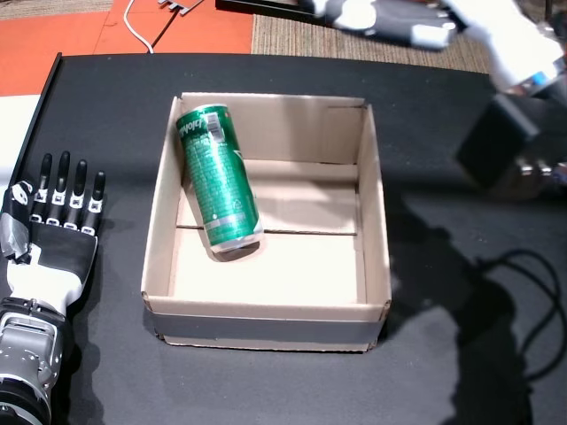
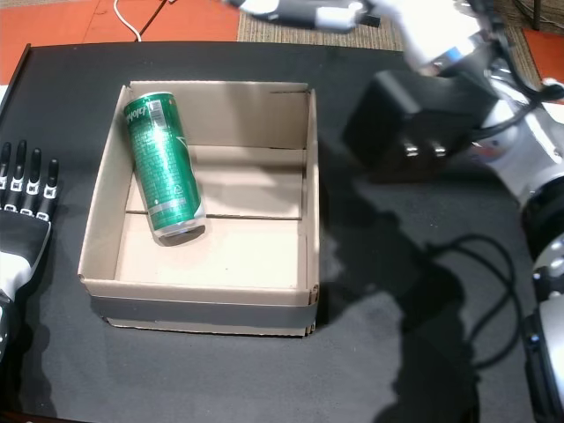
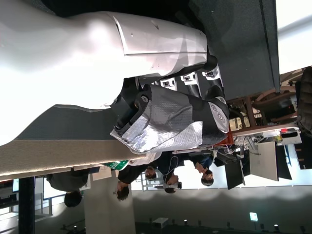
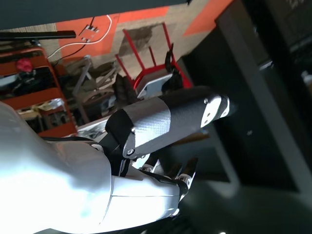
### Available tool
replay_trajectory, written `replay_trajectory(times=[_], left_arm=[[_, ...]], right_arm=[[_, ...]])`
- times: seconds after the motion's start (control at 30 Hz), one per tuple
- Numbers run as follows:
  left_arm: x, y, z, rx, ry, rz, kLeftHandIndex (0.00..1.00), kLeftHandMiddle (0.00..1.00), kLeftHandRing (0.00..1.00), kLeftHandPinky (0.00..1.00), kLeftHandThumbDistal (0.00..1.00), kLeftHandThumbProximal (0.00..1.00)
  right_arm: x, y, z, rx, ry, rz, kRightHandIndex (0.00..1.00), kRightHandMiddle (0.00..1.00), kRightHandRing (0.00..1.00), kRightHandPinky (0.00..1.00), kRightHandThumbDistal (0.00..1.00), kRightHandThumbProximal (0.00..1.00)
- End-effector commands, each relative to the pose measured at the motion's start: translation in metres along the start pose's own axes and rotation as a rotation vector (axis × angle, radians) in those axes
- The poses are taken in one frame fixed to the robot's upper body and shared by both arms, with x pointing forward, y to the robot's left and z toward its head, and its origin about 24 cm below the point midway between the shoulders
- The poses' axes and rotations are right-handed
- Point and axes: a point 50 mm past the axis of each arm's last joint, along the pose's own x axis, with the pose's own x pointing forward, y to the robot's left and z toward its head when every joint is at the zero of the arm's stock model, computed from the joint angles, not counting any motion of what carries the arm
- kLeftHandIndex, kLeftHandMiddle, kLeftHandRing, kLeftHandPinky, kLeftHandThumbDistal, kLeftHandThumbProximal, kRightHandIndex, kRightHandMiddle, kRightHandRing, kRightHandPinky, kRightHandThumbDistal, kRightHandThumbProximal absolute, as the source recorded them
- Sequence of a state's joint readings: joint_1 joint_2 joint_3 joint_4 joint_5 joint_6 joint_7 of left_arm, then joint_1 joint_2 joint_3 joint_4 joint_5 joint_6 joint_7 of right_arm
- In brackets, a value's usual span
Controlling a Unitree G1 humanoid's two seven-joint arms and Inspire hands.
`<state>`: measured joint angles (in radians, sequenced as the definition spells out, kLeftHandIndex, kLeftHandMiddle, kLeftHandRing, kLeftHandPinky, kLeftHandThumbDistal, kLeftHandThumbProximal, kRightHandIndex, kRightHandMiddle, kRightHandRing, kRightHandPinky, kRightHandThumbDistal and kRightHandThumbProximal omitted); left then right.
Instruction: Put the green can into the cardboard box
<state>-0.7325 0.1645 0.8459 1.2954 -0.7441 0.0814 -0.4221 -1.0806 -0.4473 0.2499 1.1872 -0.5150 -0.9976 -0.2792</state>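
Observation:
The green can (image 1: pixel 215 180) (image 2: pixel 163 167) lies on its side inside the open cardboard box (image 1: pixel 372 195) (image 2: pixel 308 167), along the box's left wall, its silver end toward me. My left hand (image 1: pixel 53 221) (image 2: pixel 25 203) rests flat on the black table left of the box, fingers straight and apart, holding nothing. My right hand (image 1: pixel 381 18) (image 2: pixel 304 11) hovers raised above the table's far edge, behind the box, fingers extended and nothing in it. In the wrist views the left hand (image 3: pixel 170 117) and the right hand (image 4: pixel 165 126) hold nothing.
The black table (image 1: pixel 443 354) carries the box. Orange floor and a white cable (image 1: pixel 133 31) lie beyond the far edge. My right forearm (image 2: pixel 423 115) hangs over the table's right side, with black cables (image 2: pixel 493 291) near it. People show in the left wrist view's background.

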Motion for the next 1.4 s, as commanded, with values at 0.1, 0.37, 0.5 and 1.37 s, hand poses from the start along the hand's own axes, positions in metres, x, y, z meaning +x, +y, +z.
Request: replay_trajectory(times=[0.1, 0.37, 0.5, 1.37], left_arm=[[-0.019, 0.038, -0.022, -0.018, 0.081, 0.176, 0.53, 0.54, 0.65, 0.78, 0.00, 0.53], [-0.020, 0.040, -0.021, -0.010, 0.084, 0.189, 0.50, 0.52, 0.63, 0.75, 0.00, 0.51], [-0.021, 0.041, -0.021, -0.001, 0.085, 0.190, 0.49, 0.50, 0.61, 0.74, 0.00, 0.48], [-0.024, 0.046, -0.017, 0.010, 0.082, 0.189, 0.50, 0.50, 0.61, 0.77, 0.00, 0.47]], right_arm=[[-0.020, -0.012, -0.006, 0.040, -0.006, -0.066, 0.62, 0.77, 0.86, 0.85, 0.86, 0.53], [-0.055, -0.019, -0.020, 0.009, 0.071, -0.129, 0.76, 0.79, 0.83, 0.83, 0.80, 0.49], [-0.071, -0.029, -0.026, -0.004, 0.101, -0.165, 0.69, 0.78, 0.83, 0.83, 0.73, 0.43], [-0.203, 0.005, -0.009, 0.186, 0.335, -0.179, 0.81, 0.86, 0.89, 0.97, 0.78, 0.48]])
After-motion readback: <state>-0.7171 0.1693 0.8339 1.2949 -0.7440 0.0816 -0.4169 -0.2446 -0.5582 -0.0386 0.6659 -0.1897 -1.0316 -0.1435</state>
